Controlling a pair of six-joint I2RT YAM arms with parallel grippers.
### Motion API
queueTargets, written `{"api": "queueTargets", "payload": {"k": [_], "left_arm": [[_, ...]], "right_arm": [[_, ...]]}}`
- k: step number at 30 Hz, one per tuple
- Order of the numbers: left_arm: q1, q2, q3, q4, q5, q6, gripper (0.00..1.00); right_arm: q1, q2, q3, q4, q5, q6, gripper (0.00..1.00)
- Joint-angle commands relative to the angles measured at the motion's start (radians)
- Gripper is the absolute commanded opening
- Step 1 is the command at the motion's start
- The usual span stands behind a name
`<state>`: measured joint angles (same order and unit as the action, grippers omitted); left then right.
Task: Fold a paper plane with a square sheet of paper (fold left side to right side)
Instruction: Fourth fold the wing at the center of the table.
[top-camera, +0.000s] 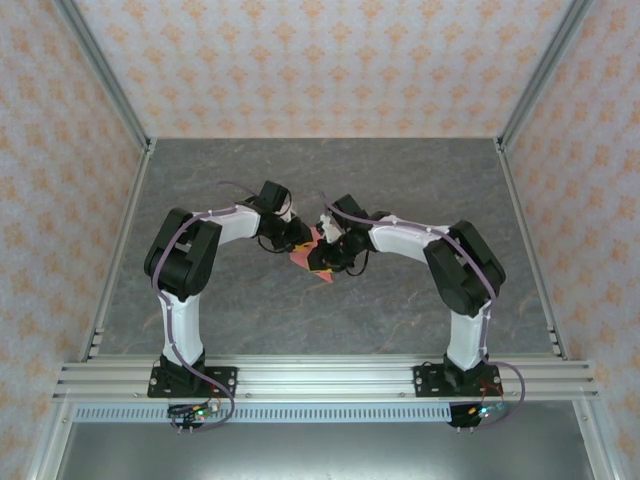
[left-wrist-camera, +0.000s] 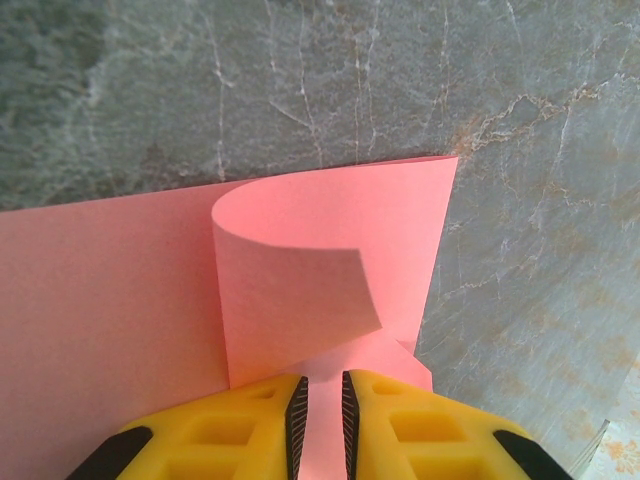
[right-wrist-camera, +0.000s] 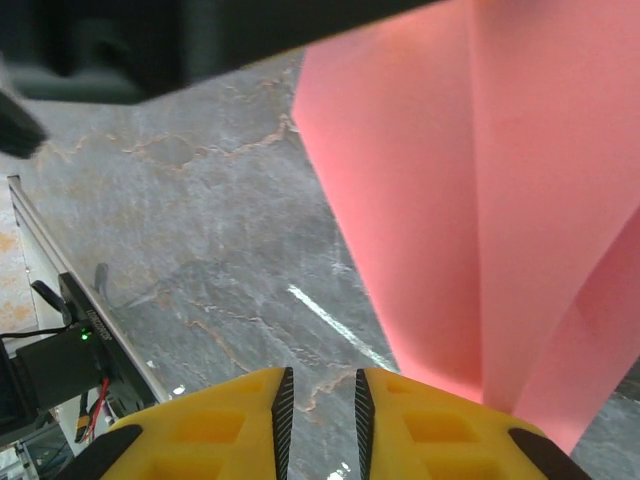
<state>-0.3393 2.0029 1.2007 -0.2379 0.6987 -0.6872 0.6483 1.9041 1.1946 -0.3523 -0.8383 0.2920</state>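
Top external: both arms bend elbows-out, their wrists meeting mid-table. The left gripper (top-camera: 297, 240) and right gripper (top-camera: 322, 258) are almost nose to nose over the salmon sheet of paper (top-camera: 302, 258), which has one flap curled over. The left fingers sit a slit apart with pink showing between them; I can't tell if they pinch it. The right fingers are slightly parted on nothing, the paper just beside them. The table (top-camera: 330, 180) is grey and marbled, the walls (top-camera: 320, 60) patterned peach.
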Motion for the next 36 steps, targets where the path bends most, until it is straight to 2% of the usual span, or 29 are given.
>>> {"api": "queueTargets", "payload": {"k": [1, 22, 36], "left_arm": [[0.004, 0.014, -0.044, -0.060, -0.064, 0.006, 0.22], [0.004, 0.017, -0.042, -0.063, -0.064, 0.009, 0.22], [0.004, 0.021, -0.039, -0.066, -0.066, 0.009, 0.22]], "right_arm": [[-0.001, 0.016, -0.012, -0.022, 0.015, -0.001, 0.27], [-0.002, 0.039, -0.037, -0.081, 0.106, -0.046, 0.27], [-0.002, 0.053, -0.083, -0.070, 0.065, -0.042, 0.27]]}}
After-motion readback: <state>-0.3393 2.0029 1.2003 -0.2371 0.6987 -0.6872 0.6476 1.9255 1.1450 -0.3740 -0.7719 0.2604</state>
